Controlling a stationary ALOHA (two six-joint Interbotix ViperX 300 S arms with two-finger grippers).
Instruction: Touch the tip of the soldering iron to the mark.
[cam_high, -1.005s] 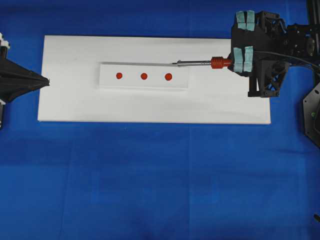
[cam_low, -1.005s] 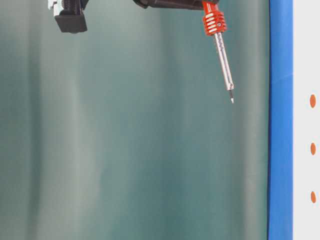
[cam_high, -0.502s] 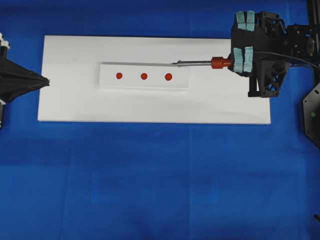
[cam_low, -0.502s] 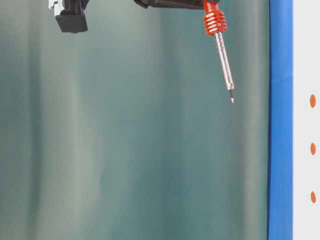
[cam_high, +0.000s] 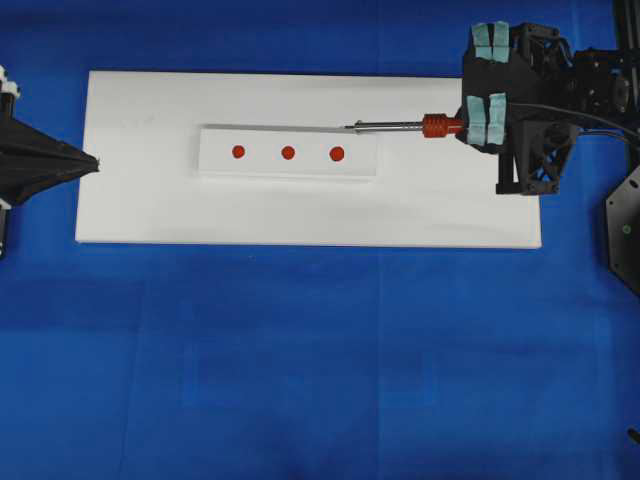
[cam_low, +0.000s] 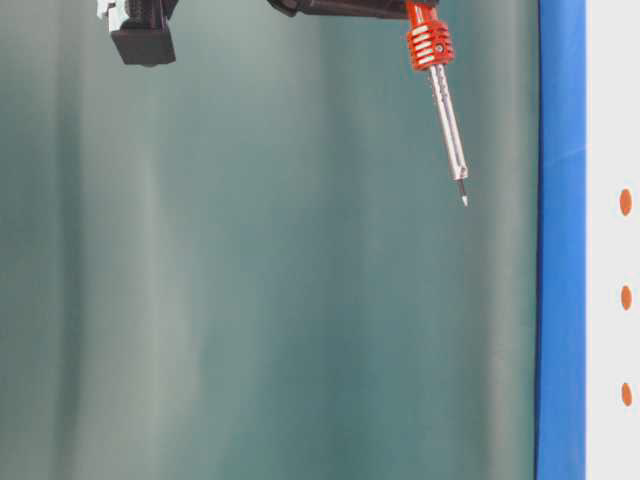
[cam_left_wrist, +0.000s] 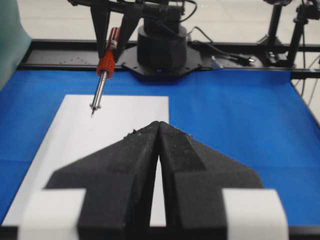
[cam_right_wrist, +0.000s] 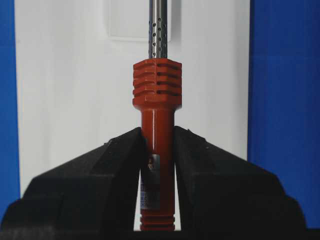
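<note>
- Nearest the right wrist camera, our right claw (cam_right_wrist: 158, 165) grips the iron (cam_right_wrist: 157, 107) by its red handle, pads tight on both sides.
- The shaft slopes down-forward; its tip (cam_low: 464, 198) hangs in the air above the far edge of the strip (cam_high: 288, 152), touching nothing.
- To do this well, we judge we should shift the tip sideways over the nearest mark (cam_high: 337, 153), then lower slowly, keeping the handle from twisting.
- We count three red marks in a row on one strip, on one white board (cam_high: 150, 210), on the blue surface (cam_high: 320, 360).
- Farthest off, our left claw (cam_high: 88, 163) sits closed and empty at the board's other end.
</note>
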